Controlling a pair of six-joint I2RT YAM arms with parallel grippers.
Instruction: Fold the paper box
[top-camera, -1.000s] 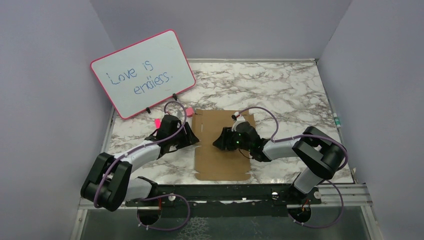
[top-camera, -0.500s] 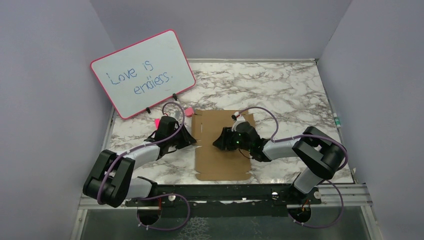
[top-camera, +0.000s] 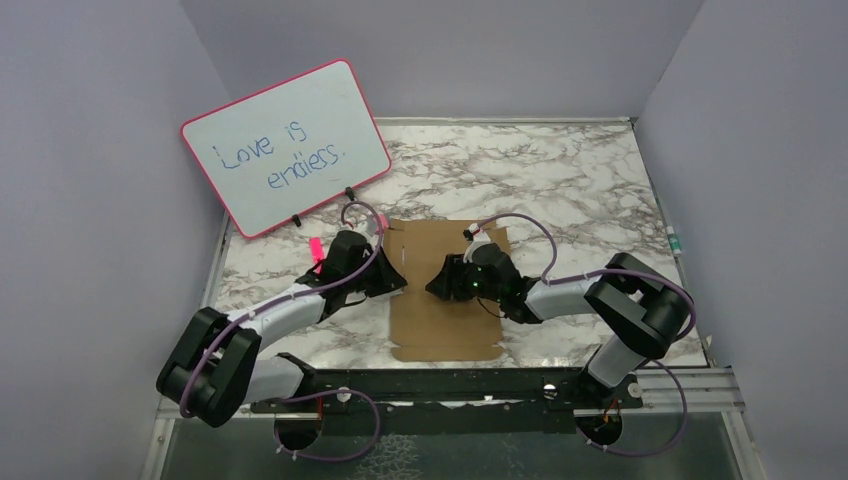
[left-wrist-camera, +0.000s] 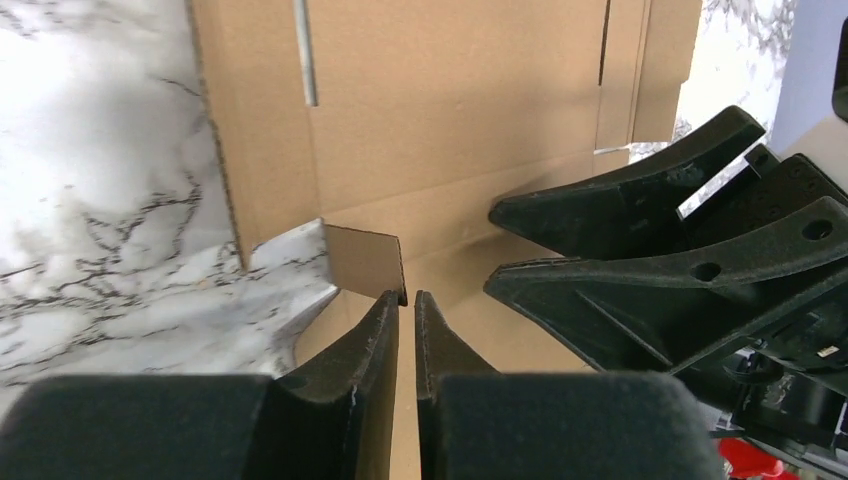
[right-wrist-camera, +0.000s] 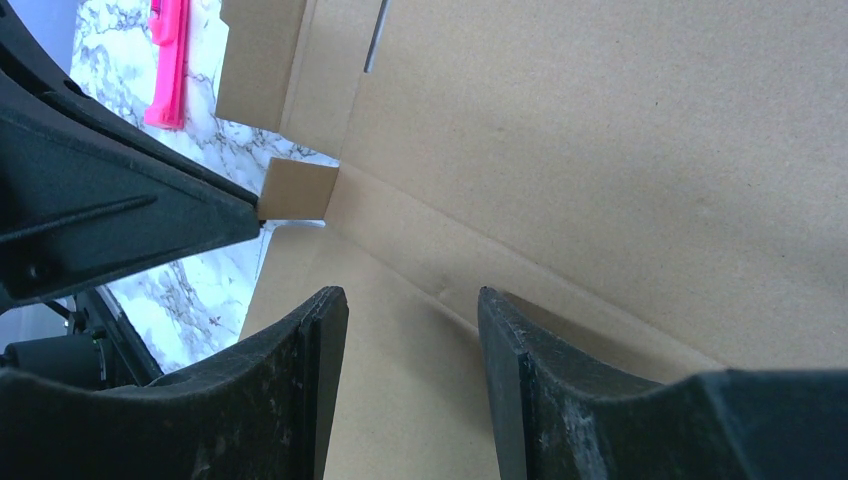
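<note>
The box (top-camera: 440, 310) lies flat under the right end effector (right-wrist-camera: 412, 296) (spread open). Its raised tab (left-wrist-camera: 365, 262), pinched by the left end effector (left-wrist-camera: 407, 300), is best swung inward slowly, without tearing.

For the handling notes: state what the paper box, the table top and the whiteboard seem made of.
The paper box: brown cardboard, matte, unprinted; creases and cut slots show, probably corrugated. The table top: white, grey-veined marble look with slight sheen; stone or laminate, cannot tell. The whiteboard: smooth white writing face bearing blue handwriting, pink frame, likely plastic.
</note>
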